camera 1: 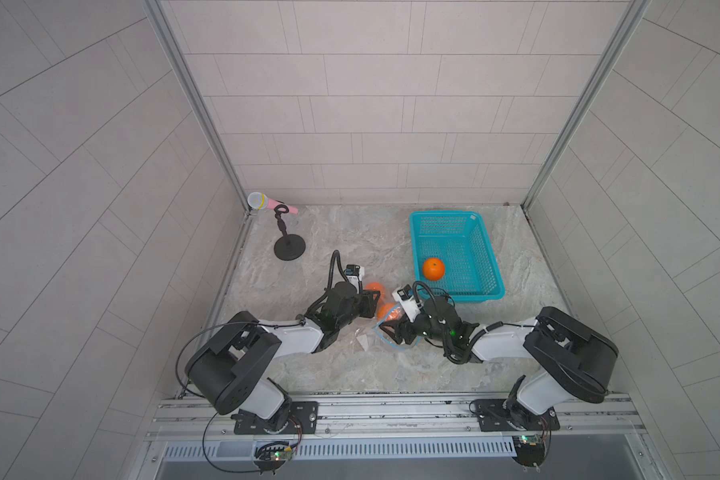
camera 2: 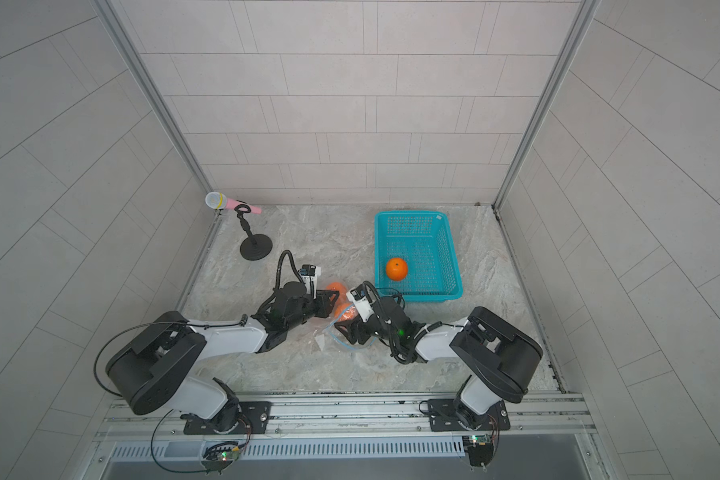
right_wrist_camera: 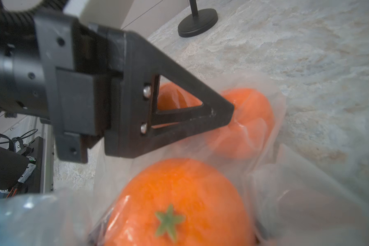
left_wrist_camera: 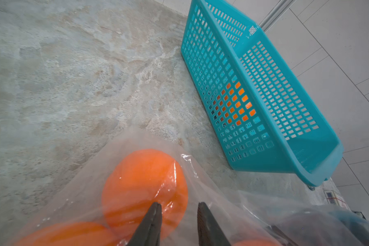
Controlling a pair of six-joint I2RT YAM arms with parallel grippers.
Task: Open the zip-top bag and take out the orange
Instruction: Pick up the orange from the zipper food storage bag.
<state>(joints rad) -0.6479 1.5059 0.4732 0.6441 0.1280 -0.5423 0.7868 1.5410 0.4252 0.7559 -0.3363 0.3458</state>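
Note:
The zip-top bag point(camera 1: 366, 337) lies crumpled at the table's middle, between both arms, with its blue zip strip point(camera 1: 385, 341) by my right gripper. It holds three oranges. The far orange point(camera 1: 373, 287) lies under the film, and my left gripper point(left_wrist_camera: 179, 213) rests on the bag over it, jaws apart. The near orange point(right_wrist_camera: 177, 204), green star stem up, sits in the bag's mouth. My right gripper point(camera 1: 388, 326) is closed around this one. Its fingers show only as dark slivers at the fruit's sides.
A teal mesh basket point(camera 1: 449, 218) stands at the back right with another orange point(camera 1: 433, 269) in it, close behind the right wrist. A pink microphone on a black stand point(camera 1: 288, 246) is at the back left.

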